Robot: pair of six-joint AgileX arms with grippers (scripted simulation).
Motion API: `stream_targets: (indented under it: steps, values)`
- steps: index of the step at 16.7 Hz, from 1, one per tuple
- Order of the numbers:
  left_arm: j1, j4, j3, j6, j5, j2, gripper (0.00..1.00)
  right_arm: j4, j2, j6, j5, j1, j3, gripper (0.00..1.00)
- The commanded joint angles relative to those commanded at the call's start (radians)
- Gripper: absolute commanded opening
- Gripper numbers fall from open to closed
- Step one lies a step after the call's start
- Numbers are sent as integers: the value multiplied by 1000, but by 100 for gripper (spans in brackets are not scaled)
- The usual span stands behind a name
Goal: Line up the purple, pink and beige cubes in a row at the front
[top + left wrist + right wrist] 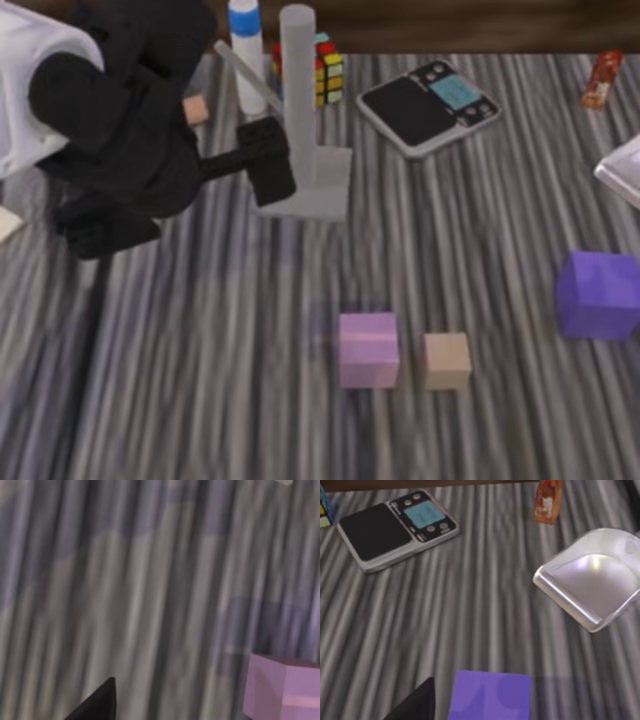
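The pink cube (368,349) and the smaller beige cube (447,361) sit side by side near the front middle of the table. Farther right, close to the table's right edge, rests the larger purple cube (600,295). My left gripper (265,162) hangs open and empty at the back left, well away from the cubes. Its wrist view shows one dark finger (100,702) and a corner of the pink cube (285,690). My right arm is outside the top view. In its wrist view one finger (417,705) shows beside the purple cube (490,695), the gripper open, not touching it.
A grey stand (305,150), a white bottle (245,50) and a multicoloured puzzle cube (325,70) crowd the back left. A kitchen scale (428,107) lies at the back middle. An orange pack (603,78) and a clear scoop (592,577) sit at the back right.
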Motion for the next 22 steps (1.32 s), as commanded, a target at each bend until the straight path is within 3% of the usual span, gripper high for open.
stream_targets:
  steps: [7,12,17,22]
  values:
    - [297,371,-646,275,2,-783,100,-351,706,82,3,48,440,100]
    - [450,607,-999,506,13,-1207,100,-555,1084,134,4,77,711,100]
    - [534,774,-1185,680,25,-1470,100,-670,1309,166,3,93,887,100]
    - [547,807,-1214,716,27,-1521,100,-691,1348,172,3,97,922,100]
